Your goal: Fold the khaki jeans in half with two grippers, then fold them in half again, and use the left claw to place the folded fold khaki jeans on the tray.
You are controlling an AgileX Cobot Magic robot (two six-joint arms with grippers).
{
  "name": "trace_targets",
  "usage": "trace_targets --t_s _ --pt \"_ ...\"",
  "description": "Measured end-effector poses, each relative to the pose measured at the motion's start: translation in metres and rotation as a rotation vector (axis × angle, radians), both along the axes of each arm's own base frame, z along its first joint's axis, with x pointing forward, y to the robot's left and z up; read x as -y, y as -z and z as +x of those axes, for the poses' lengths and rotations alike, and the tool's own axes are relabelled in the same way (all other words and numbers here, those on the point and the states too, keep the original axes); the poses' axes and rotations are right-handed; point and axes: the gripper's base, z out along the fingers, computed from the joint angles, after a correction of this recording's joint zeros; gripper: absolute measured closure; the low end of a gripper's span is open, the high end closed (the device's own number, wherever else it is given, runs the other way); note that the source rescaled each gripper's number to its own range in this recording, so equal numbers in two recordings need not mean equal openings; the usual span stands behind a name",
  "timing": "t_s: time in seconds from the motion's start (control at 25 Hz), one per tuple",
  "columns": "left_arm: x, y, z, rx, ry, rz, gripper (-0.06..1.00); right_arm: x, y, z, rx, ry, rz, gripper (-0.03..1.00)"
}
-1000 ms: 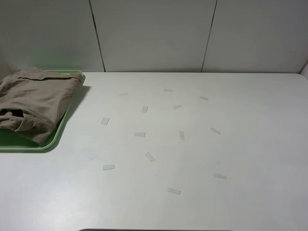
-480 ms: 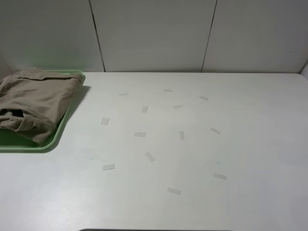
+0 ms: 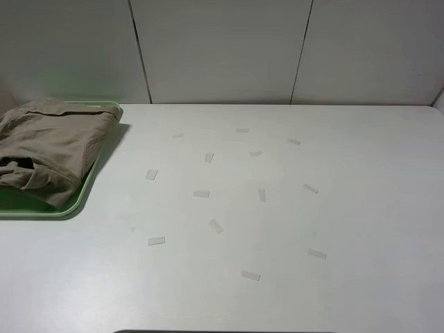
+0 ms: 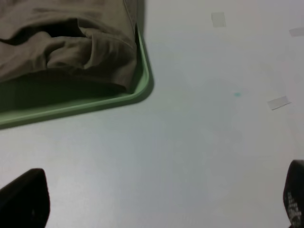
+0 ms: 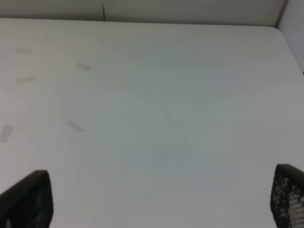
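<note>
We see the shorts (image 3: 48, 149) bunched on the tray (image 3: 87, 187), one edge draped over its rim. Both grippers, left (image 4: 156, 202) & right (image 5: 161, 197), gape wide w/ nothing held. Risk: loose fold slumps off.

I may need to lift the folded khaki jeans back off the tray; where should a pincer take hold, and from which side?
Probably the bunched, rounded fold of the khaki jeans near the tray corner. It stands thick above the low rim and faces the open table, so come from the table side, over the rim, one finger above and one below the fold. The flatter rear part offers less to pinch.
</note>
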Motion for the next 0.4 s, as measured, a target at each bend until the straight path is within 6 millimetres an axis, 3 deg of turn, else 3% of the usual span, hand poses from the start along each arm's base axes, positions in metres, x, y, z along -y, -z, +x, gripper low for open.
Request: trace_targets --t_s 0.4 --pt "0.0000 0.0000 0.0000 0.000 0.000 0.000 -0.05 0.0000 0.0000 0.0000 0.000 0.000 0.000 -0.03"
